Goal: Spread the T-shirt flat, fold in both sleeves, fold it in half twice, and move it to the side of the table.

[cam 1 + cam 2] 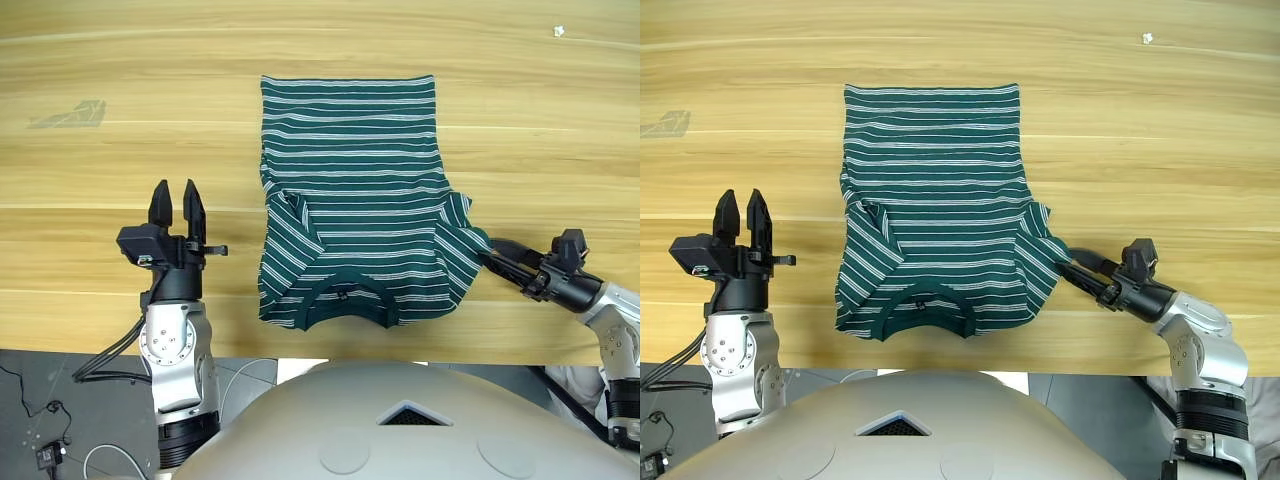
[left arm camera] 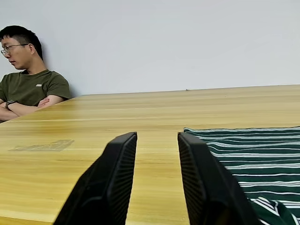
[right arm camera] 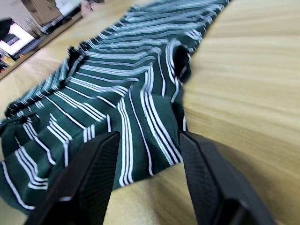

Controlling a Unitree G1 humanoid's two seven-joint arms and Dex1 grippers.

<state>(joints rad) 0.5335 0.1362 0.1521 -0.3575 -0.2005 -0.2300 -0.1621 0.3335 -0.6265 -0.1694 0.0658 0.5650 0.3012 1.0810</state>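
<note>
striped t-shirt (image 1: 350, 200) lies on wooden table (image 1: 120, 200), white wall (image 2: 187, 42) behind.

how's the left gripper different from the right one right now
The left gripper points straight ahead over bare table, beside the T-shirt and apart from it; the right gripper points sideways at the shirt's sleeve edge. The left gripper has only wood between its fingers; the right gripper has striped fabric between its fingers in its wrist view. Both are open.
</note>
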